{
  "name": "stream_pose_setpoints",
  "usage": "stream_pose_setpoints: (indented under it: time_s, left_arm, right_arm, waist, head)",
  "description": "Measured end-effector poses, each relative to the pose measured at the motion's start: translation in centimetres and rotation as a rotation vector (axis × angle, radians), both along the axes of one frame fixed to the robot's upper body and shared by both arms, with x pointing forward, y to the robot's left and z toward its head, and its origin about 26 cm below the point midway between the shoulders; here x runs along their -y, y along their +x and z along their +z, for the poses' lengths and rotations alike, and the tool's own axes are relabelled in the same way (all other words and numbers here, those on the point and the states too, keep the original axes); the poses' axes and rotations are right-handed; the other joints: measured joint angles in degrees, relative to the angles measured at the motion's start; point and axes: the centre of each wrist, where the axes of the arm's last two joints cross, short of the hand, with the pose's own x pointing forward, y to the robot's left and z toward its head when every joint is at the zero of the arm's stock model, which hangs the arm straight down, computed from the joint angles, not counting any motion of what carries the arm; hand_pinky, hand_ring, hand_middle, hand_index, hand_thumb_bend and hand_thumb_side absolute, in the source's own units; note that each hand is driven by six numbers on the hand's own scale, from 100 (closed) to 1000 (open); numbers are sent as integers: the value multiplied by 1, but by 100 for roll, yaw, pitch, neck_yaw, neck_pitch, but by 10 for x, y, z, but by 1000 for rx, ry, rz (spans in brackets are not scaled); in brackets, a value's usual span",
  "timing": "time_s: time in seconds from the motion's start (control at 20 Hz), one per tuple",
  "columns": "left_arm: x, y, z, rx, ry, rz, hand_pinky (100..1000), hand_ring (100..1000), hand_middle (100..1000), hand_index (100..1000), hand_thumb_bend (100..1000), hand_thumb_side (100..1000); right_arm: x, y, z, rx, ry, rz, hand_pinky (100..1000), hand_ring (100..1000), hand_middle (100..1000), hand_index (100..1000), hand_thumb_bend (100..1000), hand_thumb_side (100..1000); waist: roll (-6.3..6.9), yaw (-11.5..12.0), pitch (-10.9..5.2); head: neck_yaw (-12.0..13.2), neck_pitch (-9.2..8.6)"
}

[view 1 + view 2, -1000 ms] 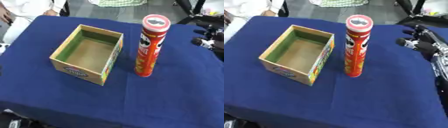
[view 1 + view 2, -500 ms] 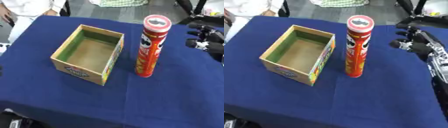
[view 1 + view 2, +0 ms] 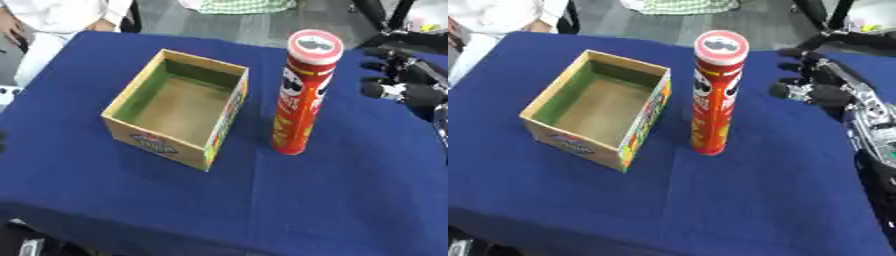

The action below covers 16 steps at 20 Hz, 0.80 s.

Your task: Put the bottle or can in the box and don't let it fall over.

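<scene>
You are at the reach: your right hand (image 3: 820, 85), fingers loosely spread, sits near the upright can (image 3: 715, 92) beside the box (image 3: 598, 114); next, grasp it mid-body

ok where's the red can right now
The red can stands upright on the blue table, just right of the open box, with the right hand beyond it.

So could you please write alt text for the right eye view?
A tall red can stands upright on a blue table, just right of an open, empty cardboard box. The robot's right hand hovers right of the can, fingers open, not touching it.
</scene>
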Motion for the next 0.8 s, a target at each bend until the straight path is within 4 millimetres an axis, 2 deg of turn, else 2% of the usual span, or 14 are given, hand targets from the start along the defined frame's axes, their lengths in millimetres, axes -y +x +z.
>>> stream_pose_setpoints:
  time_s: [0.8]
  left_arm:
    - [0, 0, 0, -3, 1, -6, 968, 920, 915, 917, 111, 736]
  right_arm:
    - [-21, 2, -8, -31, -9, 104, 887, 988, 1000, 882, 898, 287]
  waist:
    - [0, 15, 0]
  head:
    - [0, -2]
